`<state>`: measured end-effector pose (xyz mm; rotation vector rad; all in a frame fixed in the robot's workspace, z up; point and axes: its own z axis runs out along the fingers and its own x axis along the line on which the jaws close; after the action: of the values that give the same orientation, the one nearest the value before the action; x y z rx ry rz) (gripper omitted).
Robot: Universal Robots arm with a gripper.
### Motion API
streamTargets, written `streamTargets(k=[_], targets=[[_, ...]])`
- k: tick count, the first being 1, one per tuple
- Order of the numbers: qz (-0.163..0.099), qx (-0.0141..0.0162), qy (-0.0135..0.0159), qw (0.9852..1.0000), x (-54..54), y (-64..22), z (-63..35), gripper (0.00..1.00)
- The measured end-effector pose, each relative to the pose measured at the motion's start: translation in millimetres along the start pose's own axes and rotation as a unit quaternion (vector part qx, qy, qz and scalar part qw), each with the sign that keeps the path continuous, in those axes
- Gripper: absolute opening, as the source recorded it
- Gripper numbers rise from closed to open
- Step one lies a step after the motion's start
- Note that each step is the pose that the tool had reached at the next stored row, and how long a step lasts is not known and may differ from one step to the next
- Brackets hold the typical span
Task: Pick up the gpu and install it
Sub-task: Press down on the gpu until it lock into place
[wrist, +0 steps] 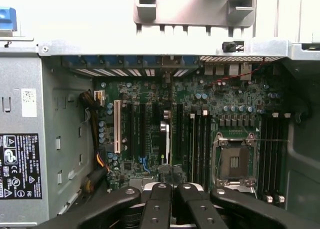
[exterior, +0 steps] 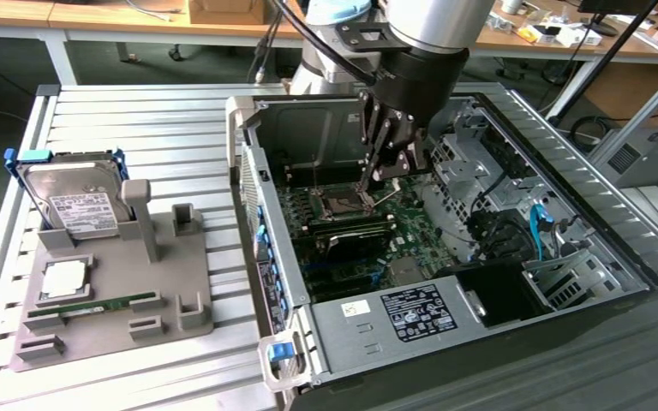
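The gripper (exterior: 384, 175) is closed, its fingers (wrist: 159, 204) drawn together on nothing. The wrist view shows the card edge-on as a thin strip running from the fingertips down toward the motherboard (exterior: 352, 248). The card stands perpendicular to the board. This orientation appears intended to point the connector edge at the expansion slots beside the white slot (wrist: 117, 126). Whether the connector touches a slot cannot be determined. The gpu is inside the open case (exterior: 306, 342), near the CPU socket (exterior: 341, 204) and above the board. It is well apart from the tray (exterior: 112, 334) on the exterior view's left, which carries the hard drive (exterior: 78, 201) and memory stick (exterior: 89, 306). The arm reaches down from the top of the exterior view, wrist near vertical, fingers pointing straight into the case.
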<state>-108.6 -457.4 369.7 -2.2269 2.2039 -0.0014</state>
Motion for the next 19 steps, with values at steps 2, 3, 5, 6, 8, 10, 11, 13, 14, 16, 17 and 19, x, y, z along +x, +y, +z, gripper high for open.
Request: streamTargets(k=[2,3,5,6,8,10,11,13,14,16,17,19], targets=[[0.000,0.0000,0.0000,1.0000,0.0,0.0,3.5,0.11],[0.000,0.0000,-0.0001,1.0000,0.0,0.0,5.5,0.11],[0.000,0.0000,0.0000,1.0000,0.0,0.1,9.3,0.11],[0.000,0.0001,-0.0001,1.0000,0.1,0.1,11.4,0.11],[0.000,0.0000,0.0000,1.0000,0.1,0.2,15.1,0.11],[0.000,0.0000,0.0000,1.0000,0.1,0.6,18.8,0.11],[0.000,0.0001,-0.0001,1.0000,0.1,0.8,20.7,0.11],[0.000,0.0001,-0.0001,1.0000,0.1,1.6,24.3,0.11],[0.000,0.0000,-0.0001,1.0000,0.1,2.4,27.2,0.11],[0.000,0.0000,-0.0001,1.0000,0.1,3.6,30.9,0.11],[0.000,0.0000,0.0000,1.0000,0.1,4.7,34.5,0.11],[0.000,0.0000,0.0000,1.0000,0.2,5.7,38.1,0.11]])
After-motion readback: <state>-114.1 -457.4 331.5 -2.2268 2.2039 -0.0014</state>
